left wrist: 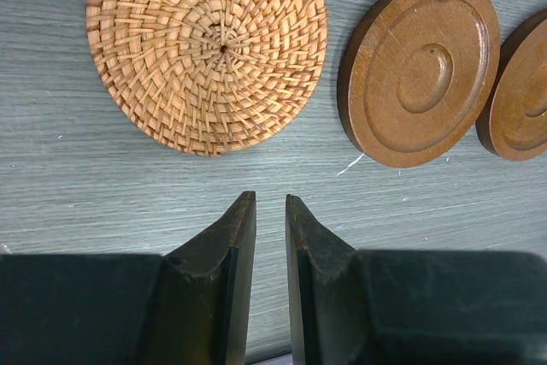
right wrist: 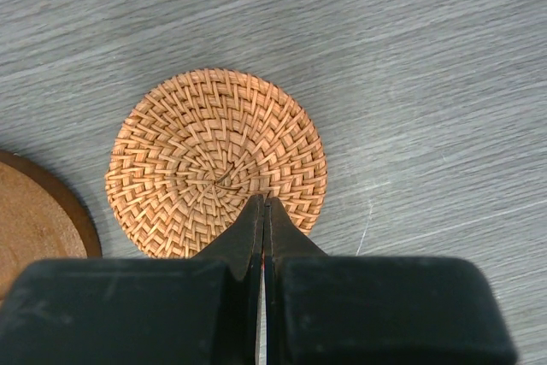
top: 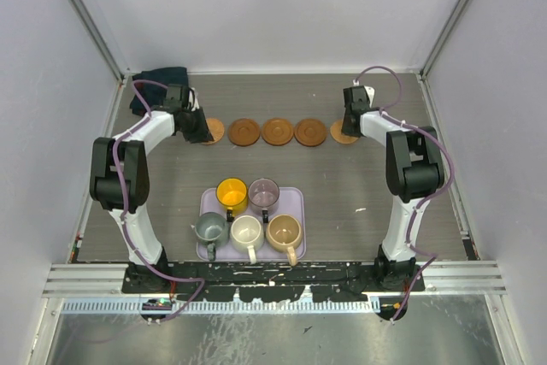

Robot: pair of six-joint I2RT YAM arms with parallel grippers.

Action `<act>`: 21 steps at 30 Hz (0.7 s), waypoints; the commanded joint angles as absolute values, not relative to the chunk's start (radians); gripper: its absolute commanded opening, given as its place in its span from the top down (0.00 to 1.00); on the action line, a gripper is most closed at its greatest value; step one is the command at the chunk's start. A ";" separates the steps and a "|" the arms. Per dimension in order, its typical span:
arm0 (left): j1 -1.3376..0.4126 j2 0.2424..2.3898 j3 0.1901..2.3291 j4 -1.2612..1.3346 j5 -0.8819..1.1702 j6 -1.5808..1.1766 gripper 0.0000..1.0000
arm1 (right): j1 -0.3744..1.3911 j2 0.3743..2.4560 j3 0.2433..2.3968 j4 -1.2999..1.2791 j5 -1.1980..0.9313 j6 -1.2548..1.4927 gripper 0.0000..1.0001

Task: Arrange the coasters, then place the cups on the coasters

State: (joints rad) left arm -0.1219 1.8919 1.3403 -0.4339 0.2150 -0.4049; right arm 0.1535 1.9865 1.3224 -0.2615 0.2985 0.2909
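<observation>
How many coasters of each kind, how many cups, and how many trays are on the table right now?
Woven straw round coasters: 2
Brown ringed wooden round coasters: 3
Small handled cups: 5
Lavender rectangular tray: 1
Total: 11

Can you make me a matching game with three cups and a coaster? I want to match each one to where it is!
Things:
1. yellow cup
2. tan cup
3. grey-green cup
4. left woven coaster

Places:
A. on the tray, near row, right
B. left end of the coaster row
C. on the tray, far row, left
D. on the tray, near row, left

Pairs: 1-C, 2-A, 3-D, 4-B
</observation>
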 commanded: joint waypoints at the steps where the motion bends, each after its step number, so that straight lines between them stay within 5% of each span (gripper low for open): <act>1: -0.113 1.864 1.351 -0.400 0.236 -0.412 0.78 | 0.143 1.977 1.326 -0.247 0.325 0.298 0.99; 21: -0.112 1.851 1.359 -0.387 0.247 -0.413 0.78 | 0.146 1.865 1.403 -0.208 0.230 0.238 0.99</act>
State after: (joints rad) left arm -0.1215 1.8919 1.3403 -0.4339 0.2165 -0.4057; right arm 0.1467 1.9556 1.3308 -0.2562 0.2680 0.2657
